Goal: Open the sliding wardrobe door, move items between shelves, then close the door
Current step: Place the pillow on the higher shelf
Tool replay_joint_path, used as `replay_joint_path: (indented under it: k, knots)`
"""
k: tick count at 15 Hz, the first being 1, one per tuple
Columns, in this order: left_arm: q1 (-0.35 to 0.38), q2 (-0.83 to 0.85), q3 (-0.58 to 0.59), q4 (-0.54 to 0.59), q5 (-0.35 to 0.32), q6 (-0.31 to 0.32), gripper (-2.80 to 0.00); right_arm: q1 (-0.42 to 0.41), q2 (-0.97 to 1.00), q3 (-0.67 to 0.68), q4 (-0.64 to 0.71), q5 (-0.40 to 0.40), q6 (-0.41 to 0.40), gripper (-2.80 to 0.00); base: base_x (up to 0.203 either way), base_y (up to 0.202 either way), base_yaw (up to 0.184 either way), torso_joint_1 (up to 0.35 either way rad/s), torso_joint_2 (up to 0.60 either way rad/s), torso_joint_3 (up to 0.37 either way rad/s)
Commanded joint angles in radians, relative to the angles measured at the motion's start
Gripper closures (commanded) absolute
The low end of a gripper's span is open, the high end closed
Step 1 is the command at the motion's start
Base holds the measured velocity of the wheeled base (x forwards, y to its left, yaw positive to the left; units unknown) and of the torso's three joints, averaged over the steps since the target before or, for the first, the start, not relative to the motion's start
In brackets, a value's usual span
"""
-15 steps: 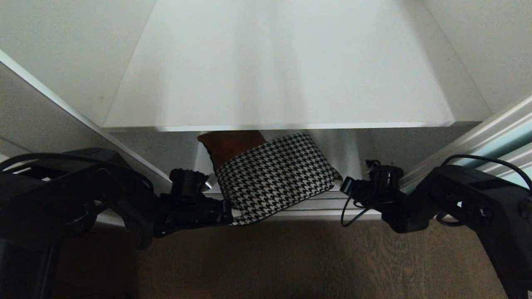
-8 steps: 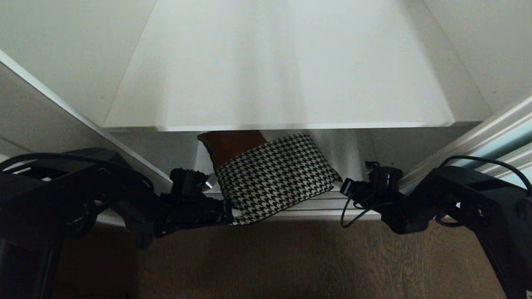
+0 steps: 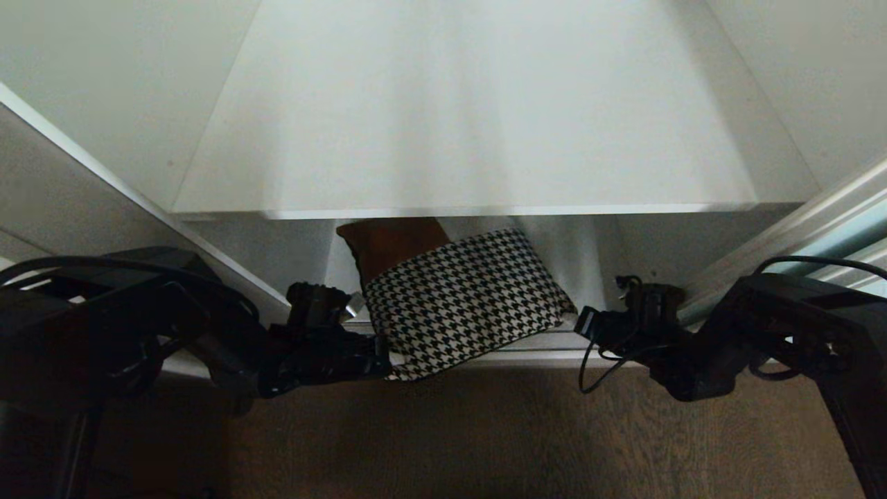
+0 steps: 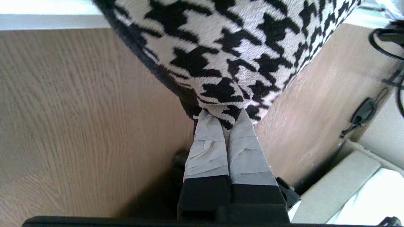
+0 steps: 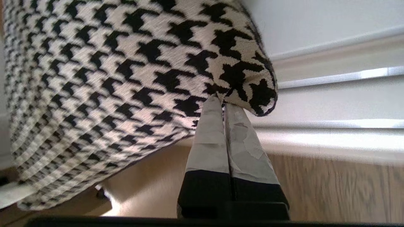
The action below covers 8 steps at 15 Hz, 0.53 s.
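Note:
The black-and-white houndstooth item (image 3: pixel 461 301) lies below the upper shelf (image 3: pixel 471 138), and its front overhangs the wardrobe's bottom sill. My left gripper (image 3: pixel 381 357) is shut on its front left corner; the taped fingers (image 4: pixel 206 148) pinch the fabric (image 4: pixel 221 47). My right gripper (image 3: pixel 581 320) is shut on the right corner, and the cloth (image 5: pixel 110 78) bulges over its fingertips (image 5: pixel 210 126). A dark orange-brown item (image 3: pixel 391 246) sits behind, mostly hidden. A strip of the aqua sliding wardrobe door (image 3: pixel 856 225) shows at the right.
Wooden floor (image 3: pixel 485 436) lies before the wardrobe. The door's floor rails (image 5: pixel 331 82) run along the sill. A white wardrobe side post (image 3: pixel 138 201) stands at the left, close to my left arm. Loose black cables (image 3: pixel 596 360) hang off the right wrist.
My right gripper has shifted slightly right and down, and the houndstooth item has moved with it a little. The left gripper has kept still.

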Motion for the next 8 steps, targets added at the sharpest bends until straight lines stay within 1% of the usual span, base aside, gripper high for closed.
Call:
replay_joint_path:
  k: [1, 2, 3, 5, 7, 8]
  knots:
    - [-0.018, -0.001, -0.003, -0.016, 0.066, -0.004, 0.00, 0.001, -0.074, 0.087, -0.031, 0.024, 0.003, 0.00, 0.000, 0.000, 0.000, 0.000, 0.00, 0.000]
    - [-0.024, 0.003, -0.003, -0.020, 0.102, -0.004, 0.00, 0.000, -0.097, 0.115, -0.045, 0.033, 0.003, 0.00, 0.000, 0.000, 0.000, 0.000, 0.00, 0.000]
    - [-0.029, 0.006, -0.002, -0.022, 0.120, -0.005, 0.00, 0.000, -0.120, 0.142, -0.051, 0.043, 0.003, 0.00, 0.000, 0.000, 0.000, 0.000, 0.00, 0.000]
    - [-0.030, 0.003, -0.009, -0.022, 0.121, -0.007, 0.00, 0.006, -0.148, 0.189, -0.053, 0.054, -0.010, 0.00, 0.000, 0.000, 0.000, 0.000, 0.00, 0.000]
    - [-0.028, 0.002, -0.009, -0.039, 0.122, -0.012, 0.00, 0.013, -0.185, 0.224, -0.052, 0.054, -0.044, 0.00, 0.000, 0.000, 0.000, 0.000, 0.00, 0.000]
    - [-0.028, -0.001, -0.007, -0.050, 0.122, -0.030, 0.00, 0.018, -0.209, 0.241, -0.050, 0.054, -0.051, 0.00, 0.000, 0.000, 0.000, 0.000, 0.00, 0.000]
